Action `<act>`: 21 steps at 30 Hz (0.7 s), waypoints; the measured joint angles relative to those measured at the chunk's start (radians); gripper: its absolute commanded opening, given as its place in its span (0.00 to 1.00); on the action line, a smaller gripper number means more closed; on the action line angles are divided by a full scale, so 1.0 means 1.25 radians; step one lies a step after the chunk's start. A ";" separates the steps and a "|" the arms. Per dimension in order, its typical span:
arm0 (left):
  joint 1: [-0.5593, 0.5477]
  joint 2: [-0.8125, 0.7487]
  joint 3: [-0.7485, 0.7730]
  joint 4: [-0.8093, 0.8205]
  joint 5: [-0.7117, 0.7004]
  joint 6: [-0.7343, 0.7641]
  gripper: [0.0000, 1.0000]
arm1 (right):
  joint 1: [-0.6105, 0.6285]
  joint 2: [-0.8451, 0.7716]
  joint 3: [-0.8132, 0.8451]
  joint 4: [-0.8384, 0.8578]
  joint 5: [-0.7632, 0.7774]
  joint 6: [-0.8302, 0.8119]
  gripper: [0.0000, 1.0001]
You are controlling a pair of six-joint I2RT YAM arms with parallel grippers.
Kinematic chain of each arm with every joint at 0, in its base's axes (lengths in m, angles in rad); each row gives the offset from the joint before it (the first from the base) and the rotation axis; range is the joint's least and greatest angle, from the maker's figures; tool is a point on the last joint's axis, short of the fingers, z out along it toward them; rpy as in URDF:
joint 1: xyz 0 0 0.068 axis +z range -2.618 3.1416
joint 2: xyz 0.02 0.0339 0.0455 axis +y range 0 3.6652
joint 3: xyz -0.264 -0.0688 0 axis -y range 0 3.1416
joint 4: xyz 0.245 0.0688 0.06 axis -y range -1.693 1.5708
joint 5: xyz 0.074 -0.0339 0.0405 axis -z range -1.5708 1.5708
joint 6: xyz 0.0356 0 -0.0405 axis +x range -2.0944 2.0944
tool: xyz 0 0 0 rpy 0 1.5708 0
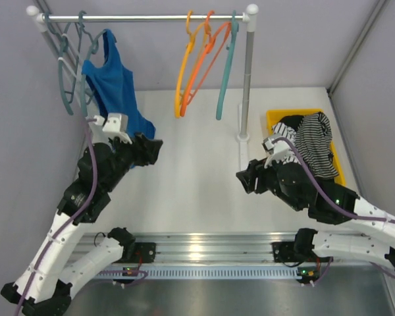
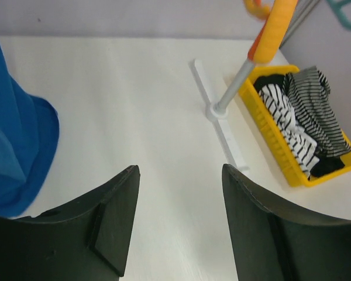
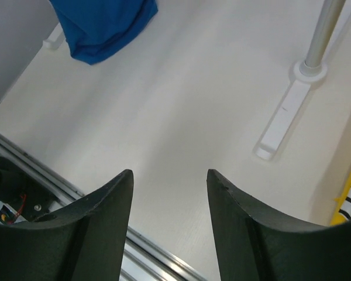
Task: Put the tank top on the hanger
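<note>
The royal-blue tank top (image 1: 112,82) hangs from a slate-teal hanger (image 1: 83,31) at the left end of the rail, its hem reaching down to the table. It also shows at the left edge of the left wrist view (image 2: 11,146) and at the top of the right wrist view (image 3: 102,23). My left gripper (image 1: 155,150) is open and empty just right of the hem, over bare table (image 2: 180,172). My right gripper (image 1: 245,179) is open and empty over the table's middle right (image 3: 169,175).
More teal hangers (image 1: 67,72) hang at the rail's left end. Orange hangers (image 1: 194,66) and a teal one (image 1: 225,72) hang at its right. The rack post (image 1: 248,72) stands by a yellow basket (image 1: 276,117) holding striped garments (image 1: 316,141).
</note>
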 measured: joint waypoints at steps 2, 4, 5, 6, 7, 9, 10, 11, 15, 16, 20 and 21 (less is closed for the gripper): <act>-0.056 -0.034 -0.075 0.005 -0.045 -0.021 0.63 | 0.000 -0.032 -0.031 -0.006 0.019 0.024 0.54; -0.113 -0.057 -0.140 0.006 -0.085 -0.046 0.62 | 0.000 -0.070 -0.067 -0.015 0.034 0.050 0.55; -0.143 -0.063 -0.171 0.006 -0.107 -0.058 0.62 | 0.000 -0.087 -0.082 -0.020 0.041 0.062 0.55; -0.172 -0.064 -0.194 0.007 -0.126 -0.070 0.62 | 0.000 -0.104 -0.100 -0.027 0.050 0.077 0.56; -0.211 -0.066 -0.220 0.007 -0.151 -0.081 0.62 | 0.000 -0.123 -0.118 -0.036 0.060 0.090 0.57; -0.293 -0.059 -0.255 0.011 -0.210 -0.101 0.62 | -0.001 -0.154 -0.150 -0.049 0.074 0.114 0.57; -0.346 -0.053 -0.270 0.014 -0.248 -0.108 0.62 | -0.001 -0.169 -0.167 -0.056 0.082 0.128 0.57; -0.393 -0.046 -0.281 0.016 -0.282 -0.113 0.63 | -0.001 -0.179 -0.177 -0.064 0.089 0.140 0.58; -0.562 -0.029 -0.313 0.050 -0.418 -0.134 0.63 | -0.001 -0.191 -0.200 -0.089 0.112 0.174 0.59; -0.591 -0.025 -0.322 0.064 -0.443 -0.139 0.63 | -0.001 -0.191 -0.203 -0.094 0.117 0.184 0.59; -0.646 0.006 -0.352 0.109 -0.492 -0.161 0.63 | -0.001 -0.190 -0.208 -0.102 0.137 0.204 0.57; -0.651 0.018 -0.353 0.116 -0.496 -0.163 0.63 | -0.001 -0.188 -0.208 -0.104 0.143 0.208 0.57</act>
